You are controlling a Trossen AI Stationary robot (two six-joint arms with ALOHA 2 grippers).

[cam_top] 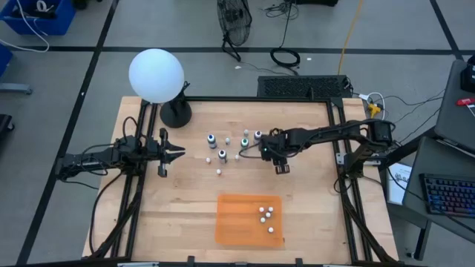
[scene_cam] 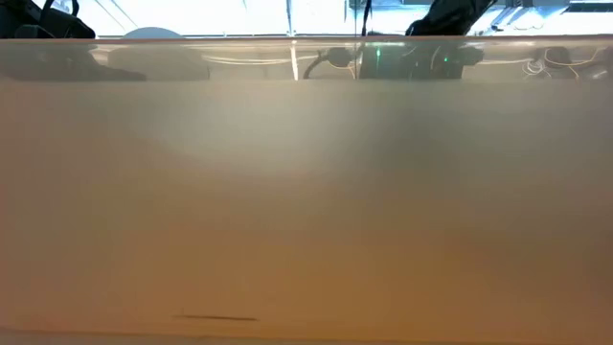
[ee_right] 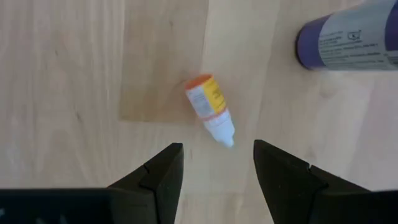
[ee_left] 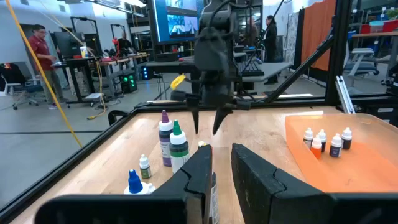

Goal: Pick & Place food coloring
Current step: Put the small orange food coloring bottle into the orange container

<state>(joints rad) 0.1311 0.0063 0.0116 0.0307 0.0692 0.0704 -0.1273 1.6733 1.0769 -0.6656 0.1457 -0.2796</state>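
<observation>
Five small dropper bottles [cam_top: 266, 216] are sitting on the flat orange mat [cam_top: 237, 220] at six o'clock while the right gripper [ee_right: 214, 163] is hovering, fingers spread, over a toppled orange-labelled bottle [ee_right: 209, 108]; the left gripper [cam_top: 177, 151] is waiting pressed together at nine o'clock

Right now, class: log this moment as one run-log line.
right claw: open, above lying orange dropper bottle | left claw: shut, waiting at table's left | orange mat: five bottles

Low view blurred – table [scene_cam: 306, 211] unreadable, purple bottle [ee_right: 348, 40] cropped in right wrist view
</observation>
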